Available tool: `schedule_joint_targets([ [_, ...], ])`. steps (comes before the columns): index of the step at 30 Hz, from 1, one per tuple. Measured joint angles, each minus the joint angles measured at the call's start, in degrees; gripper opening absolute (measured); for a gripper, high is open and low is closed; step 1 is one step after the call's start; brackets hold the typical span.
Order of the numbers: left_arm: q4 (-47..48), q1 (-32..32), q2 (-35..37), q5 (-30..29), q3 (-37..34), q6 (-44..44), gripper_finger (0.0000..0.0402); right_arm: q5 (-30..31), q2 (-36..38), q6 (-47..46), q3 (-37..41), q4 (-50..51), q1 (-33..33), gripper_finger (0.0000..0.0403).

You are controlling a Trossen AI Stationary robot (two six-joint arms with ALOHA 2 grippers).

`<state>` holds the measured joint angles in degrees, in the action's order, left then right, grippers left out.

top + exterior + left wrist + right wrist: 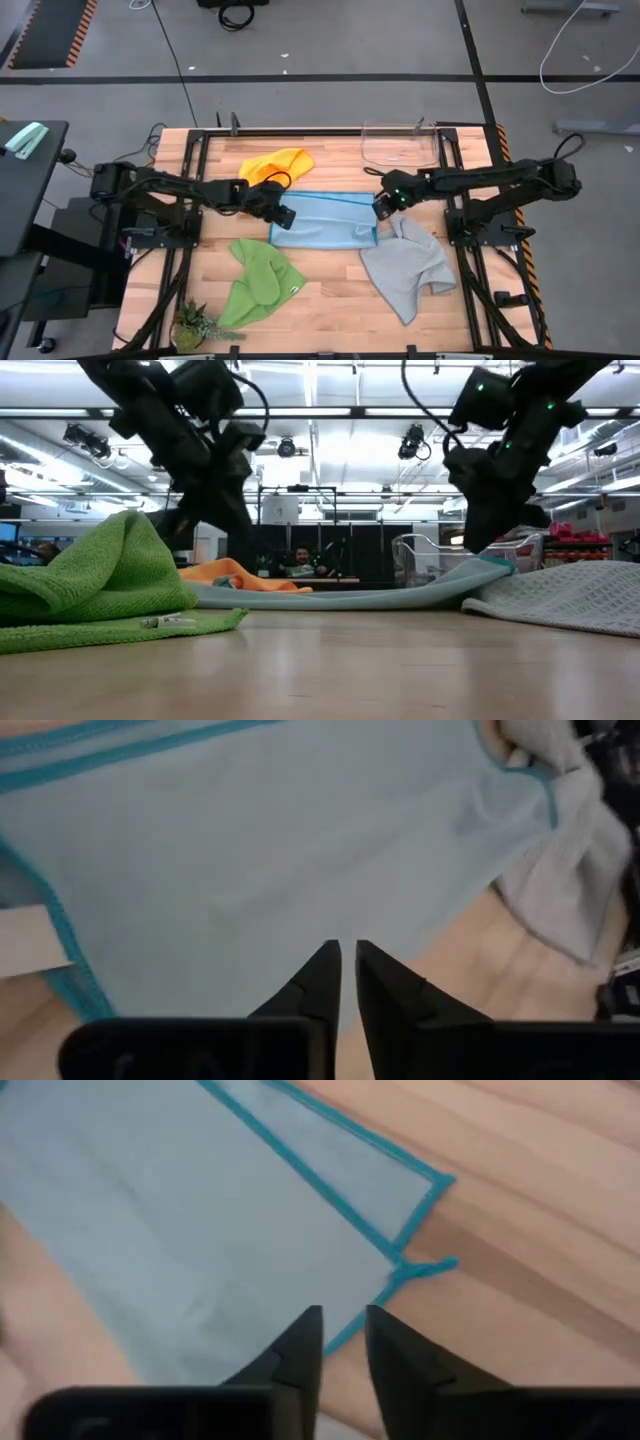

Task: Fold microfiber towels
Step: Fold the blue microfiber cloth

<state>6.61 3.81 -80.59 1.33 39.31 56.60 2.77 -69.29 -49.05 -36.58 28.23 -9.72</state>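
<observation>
- We've got the blue towel (322, 220) lying mid-table between the orange towel (277, 164), green towel (260, 283) and grey towel (405, 266)
- Left gripper (347, 972) over its left edge, nearly closed, holding nothing
- Right gripper (343, 1332) at the right edge, narrow gap, also empty

Lighting: bright, even, overhead; ceiling strip lights (330, 410) visible in low view, whitish glare along them.
Shadows: soft, faint under arms on wooden table (330, 290).
Low view: table foreground blurred; green towel (90, 575) soft-edged; arms dark, near silhouette against bright ceiling.
Left wrist view: light blue towel (270, 850) out of focus, weave not resolved; grey towel (570, 850) blurred.
Right wrist view: towel hem fairly sharp, fingers (300, 1345) dark, no detail.
High view: mild softness, clear plastic bin (398, 145) shows faint sheen.
</observation>
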Motion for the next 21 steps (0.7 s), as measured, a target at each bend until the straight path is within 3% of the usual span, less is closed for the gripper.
schedule_joint_targets([
  [5,-0.2,-0.8,-4.0,2.0,-0.2,0.9,0.0010,-1.3,-4.7,2.7,0.0,-4.7,-1.3,0.0007],
  [16,-1.8,-1.5,-8.7,2.7,0.4,1.5,0.0021,-2.8,-14.4,3.6,0.0,-7.8,-2.0,0.0007],
  [21,-2.4,-1.5,-10.1,3.4,0.5,1.2,0.0007,-2.1,-16.7,3.9,-0.2,-9.6,-5.2,0.0004],
])
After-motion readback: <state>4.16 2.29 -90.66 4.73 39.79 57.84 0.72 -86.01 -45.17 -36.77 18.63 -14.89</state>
